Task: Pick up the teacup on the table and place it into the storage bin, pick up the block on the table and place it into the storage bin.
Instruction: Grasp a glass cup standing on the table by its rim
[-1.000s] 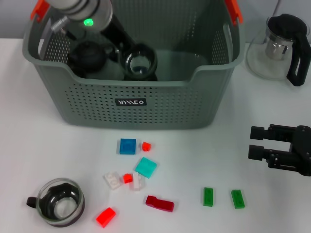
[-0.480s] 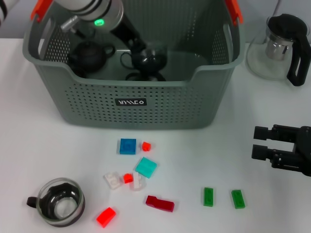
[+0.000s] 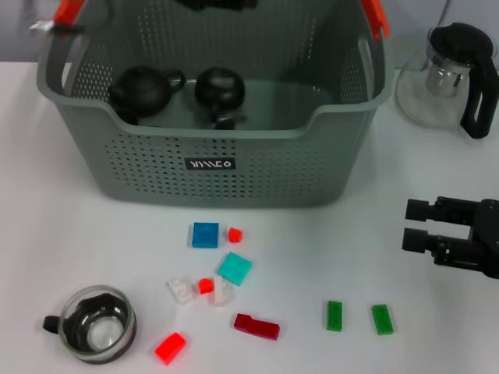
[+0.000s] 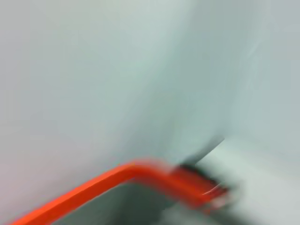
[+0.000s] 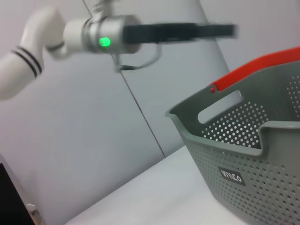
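A white table stands before a plain pale grey wall with two seams.

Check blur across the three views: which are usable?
Head view: sharp, storage bin label readable, glare on the glass teapot. Left wrist view: heavily motion-smeared, only an orange handle reads. Right wrist view: bin crisp, left gripper streaked.
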Tool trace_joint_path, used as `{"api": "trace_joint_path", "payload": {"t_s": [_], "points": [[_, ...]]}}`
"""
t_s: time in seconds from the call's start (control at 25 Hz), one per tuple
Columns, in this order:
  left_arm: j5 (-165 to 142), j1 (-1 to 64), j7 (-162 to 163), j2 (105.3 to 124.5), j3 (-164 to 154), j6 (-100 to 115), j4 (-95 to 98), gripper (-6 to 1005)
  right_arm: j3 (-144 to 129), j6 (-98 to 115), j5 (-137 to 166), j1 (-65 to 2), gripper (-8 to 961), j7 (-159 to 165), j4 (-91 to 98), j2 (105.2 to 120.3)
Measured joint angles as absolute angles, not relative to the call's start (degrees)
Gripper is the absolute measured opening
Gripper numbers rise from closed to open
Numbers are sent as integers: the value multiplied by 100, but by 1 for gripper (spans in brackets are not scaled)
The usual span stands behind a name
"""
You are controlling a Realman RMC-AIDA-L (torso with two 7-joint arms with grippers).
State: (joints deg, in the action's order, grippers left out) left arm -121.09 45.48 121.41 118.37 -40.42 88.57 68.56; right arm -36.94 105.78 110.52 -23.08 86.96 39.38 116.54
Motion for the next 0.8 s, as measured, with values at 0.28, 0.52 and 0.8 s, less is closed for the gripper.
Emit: {"api": "trace_joint_path", "payload": {"t_s": [0.28,0.52,0.8], "points": [[-9583,3905,10856,11239,-2478,11512,4800,730,-3632,10548,11044,-2344,673,8766,3937,11654],[-10476,3135,10383,11464,-2700,11790,5549,765,-3622,10538,11044,-2366,673,8800,3921,11652],[-12954,3022,10328,11539,-3437,11764,6553,762,-3612,10521,11063,-2407,673,8864,3926,11638]]}}
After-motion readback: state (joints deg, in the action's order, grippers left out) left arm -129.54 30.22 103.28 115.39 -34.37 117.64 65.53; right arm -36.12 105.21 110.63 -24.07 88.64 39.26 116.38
